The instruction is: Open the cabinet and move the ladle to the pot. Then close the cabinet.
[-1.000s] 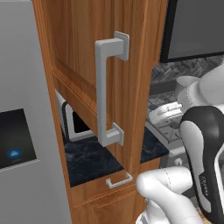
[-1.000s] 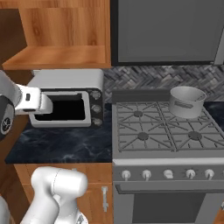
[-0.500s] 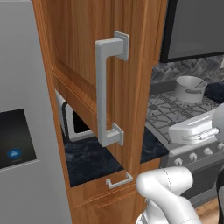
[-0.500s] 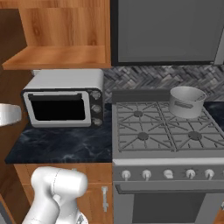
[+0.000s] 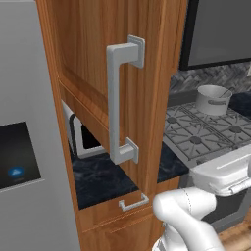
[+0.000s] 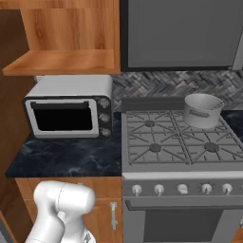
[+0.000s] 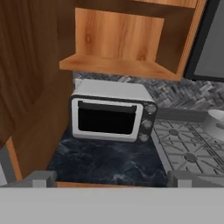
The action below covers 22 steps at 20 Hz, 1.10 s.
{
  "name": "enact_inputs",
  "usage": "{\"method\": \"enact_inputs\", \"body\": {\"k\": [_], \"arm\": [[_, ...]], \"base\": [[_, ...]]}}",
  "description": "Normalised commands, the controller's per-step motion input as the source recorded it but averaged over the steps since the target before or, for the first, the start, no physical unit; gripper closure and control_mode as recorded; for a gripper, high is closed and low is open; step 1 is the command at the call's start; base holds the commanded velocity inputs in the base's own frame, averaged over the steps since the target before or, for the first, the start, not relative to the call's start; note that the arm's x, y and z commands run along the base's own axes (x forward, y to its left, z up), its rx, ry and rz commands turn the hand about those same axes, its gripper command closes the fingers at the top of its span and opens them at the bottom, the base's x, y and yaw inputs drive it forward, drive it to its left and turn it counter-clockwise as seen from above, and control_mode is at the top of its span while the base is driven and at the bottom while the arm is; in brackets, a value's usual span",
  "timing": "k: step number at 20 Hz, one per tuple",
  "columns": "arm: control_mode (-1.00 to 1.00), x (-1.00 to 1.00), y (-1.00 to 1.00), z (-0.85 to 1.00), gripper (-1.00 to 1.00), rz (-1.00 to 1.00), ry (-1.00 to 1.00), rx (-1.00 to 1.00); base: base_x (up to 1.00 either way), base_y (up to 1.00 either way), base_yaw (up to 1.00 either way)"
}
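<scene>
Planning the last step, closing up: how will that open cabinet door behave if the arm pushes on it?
The cabinet door is a tall, thick wooden panel, so it is probably stiff and fairly heavy, and it should swing on its hinges rather than flex. Its long steel bar handle looks smooth, perhaps slippery; pushing the flat wood near it likely works better.

Left base view: close behind the open cabinet door, facing right toward the pot. Right base view: square on to toaster oven and stove. Hand view: high, set back from the counter, facing the same oven.
</scene>
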Motion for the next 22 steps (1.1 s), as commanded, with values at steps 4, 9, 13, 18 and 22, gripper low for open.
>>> {"method": "enact_inputs", "body": {"k": [4, 9, 13, 18, 22], "arm": [[-1.00, -0.16, 0.05, -0.28, -1.00, 0.00, -0.09, 0.00], [-1.00, -0.23, 0.24, -0.22, -1.00, 0.00, -0.15, 0.02], [-1.00, -0.11, 0.32, -0.19, -1.00, 0.00, -0.15, 0.02], [-1.00, -0.02, 0.35, -0.14, -1.00, 0.00, -0.14, 0.02], [-1.00, -0.26, 0.39, -0.10, -1.00, 0.00, -0.19, 0.00]], "base": [[0.00, 0.00, 0.00], [0.00, 0.00, 0.00], [0.00, 0.00, 0.00], [0.00, 0.00, 0.00], [0.00, 0.00, 0.00]]}}
